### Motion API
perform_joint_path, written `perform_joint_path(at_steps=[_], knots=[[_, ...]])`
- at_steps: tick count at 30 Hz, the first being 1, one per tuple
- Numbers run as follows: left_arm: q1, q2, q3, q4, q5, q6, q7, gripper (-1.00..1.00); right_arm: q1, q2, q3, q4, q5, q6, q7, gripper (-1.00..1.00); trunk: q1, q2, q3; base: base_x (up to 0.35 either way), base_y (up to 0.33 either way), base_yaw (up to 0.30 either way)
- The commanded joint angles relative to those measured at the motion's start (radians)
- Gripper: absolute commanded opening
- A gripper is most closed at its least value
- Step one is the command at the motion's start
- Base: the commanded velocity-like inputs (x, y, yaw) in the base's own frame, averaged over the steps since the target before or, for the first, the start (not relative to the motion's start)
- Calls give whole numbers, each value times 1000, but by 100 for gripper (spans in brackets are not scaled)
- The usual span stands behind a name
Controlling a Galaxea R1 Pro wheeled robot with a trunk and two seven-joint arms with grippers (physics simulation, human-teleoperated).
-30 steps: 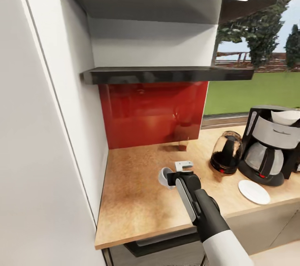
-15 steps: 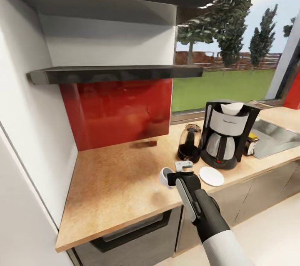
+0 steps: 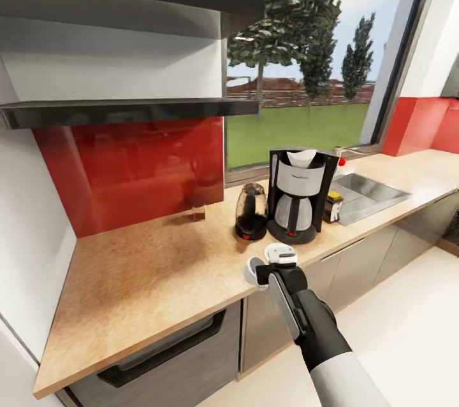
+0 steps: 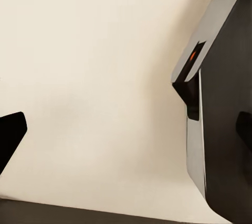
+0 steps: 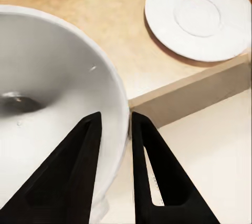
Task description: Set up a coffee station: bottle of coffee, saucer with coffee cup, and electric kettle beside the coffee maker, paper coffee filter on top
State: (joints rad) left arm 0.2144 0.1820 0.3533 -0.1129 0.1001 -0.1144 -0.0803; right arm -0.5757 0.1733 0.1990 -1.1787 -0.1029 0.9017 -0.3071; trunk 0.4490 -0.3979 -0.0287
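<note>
Right gripper (image 5: 114,129): black fingers pinch the rim wall of the small white coffee cup (image 3: 254,271), one inside, one outside; judged a carry grip, held over the front edge of the light beige speckled countertop (image 3: 159,267). Flat round white saucer (image 5: 198,13) lies at that edge before the tall black-and-silver coffee maker (image 3: 298,197), white paper filter (image 3: 301,157) on top; dark glass kettle (image 3: 250,212) just beside. Left fingers: cannot tell. No writing legible.
</note>
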Motion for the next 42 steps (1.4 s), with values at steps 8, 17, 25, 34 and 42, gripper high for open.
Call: perform_joint_path(at_steps=[8,17,25,34,42], knots=[[0,1,1,0,10,2,-6,100,-1,0,15,7,-12,2,-147,-100,1,-2,-3,24,0,-35],[0,0,-5,25,9,1,-3,100,-2,1,11,19,-14,9,-165,-100,1,-2,-3,0,0,0],[0,0,-5,38,9,-1,-1,100,-3,-4,7,2,-18,4,-149,-100,1,-2,-3,3,0,0],[0,0,-5,44,9,1,8,100,-3,-5,-16,3,-17,6,-151,-100,1,-2,-3,228,-29,0],[0,-1,-5,46,10,0,38,100,-3,-5,-61,5,-15,7,-152,-100,1,-2,-3,58,-12,0]])
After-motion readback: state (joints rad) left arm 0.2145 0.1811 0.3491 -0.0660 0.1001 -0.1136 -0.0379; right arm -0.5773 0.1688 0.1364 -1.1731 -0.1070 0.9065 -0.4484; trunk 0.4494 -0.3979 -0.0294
